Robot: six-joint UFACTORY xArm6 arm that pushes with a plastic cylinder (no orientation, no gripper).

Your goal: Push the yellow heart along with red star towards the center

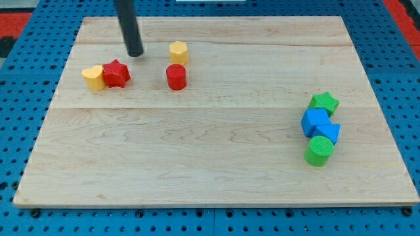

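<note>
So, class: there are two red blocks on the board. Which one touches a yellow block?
The red star, at the view's left: it sits right against the yellow heart. The red cylinder stands apart from the yellow block above it.

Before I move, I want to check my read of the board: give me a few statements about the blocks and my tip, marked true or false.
1. The yellow heart touches the red star. True.
2. My tip sits at the view's bottom right. False: it is at the top left, just above and right of the red star.
3. The red cylinder lies below the yellow block. True.
4. The blue blocks lie beside the heart. False: they are at the view's right with the green blocks.
</note>
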